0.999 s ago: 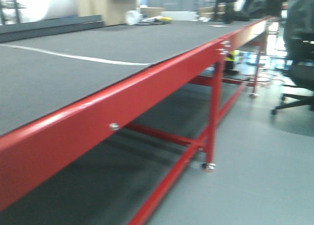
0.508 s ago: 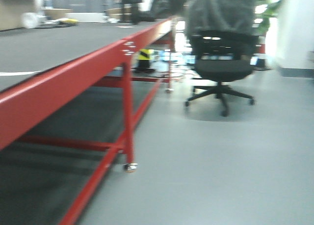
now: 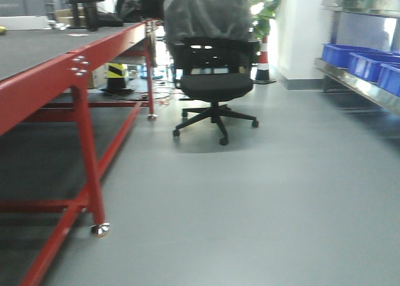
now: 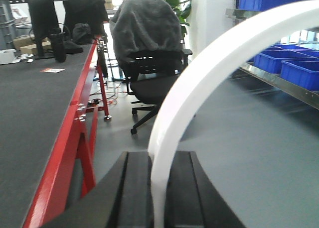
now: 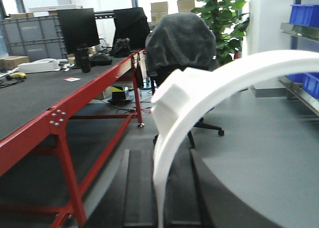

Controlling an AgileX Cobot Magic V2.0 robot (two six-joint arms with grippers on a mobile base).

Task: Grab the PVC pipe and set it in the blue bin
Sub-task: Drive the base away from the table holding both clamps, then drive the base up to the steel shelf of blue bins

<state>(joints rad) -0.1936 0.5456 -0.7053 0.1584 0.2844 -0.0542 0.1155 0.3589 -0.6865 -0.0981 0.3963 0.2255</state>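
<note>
while blue bins (image 3: 367, 64) line the shelf (image 3: 356, 85), left gripper (image 4: 159, 158) is clamped on a curved pvc pipe (image 4: 197, 76); right gripper (image 5: 159, 153) is clamped on a pvc pipe with fitting (image 5: 239, 73)

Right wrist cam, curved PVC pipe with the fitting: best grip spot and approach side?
Probably the plain round stretch of the PVC pipe below the blocky fitting, from the low end, right hand closing across the tube. That section is even; the fitting is wider and stepped, and the arc sweeps up to the right.
</note>
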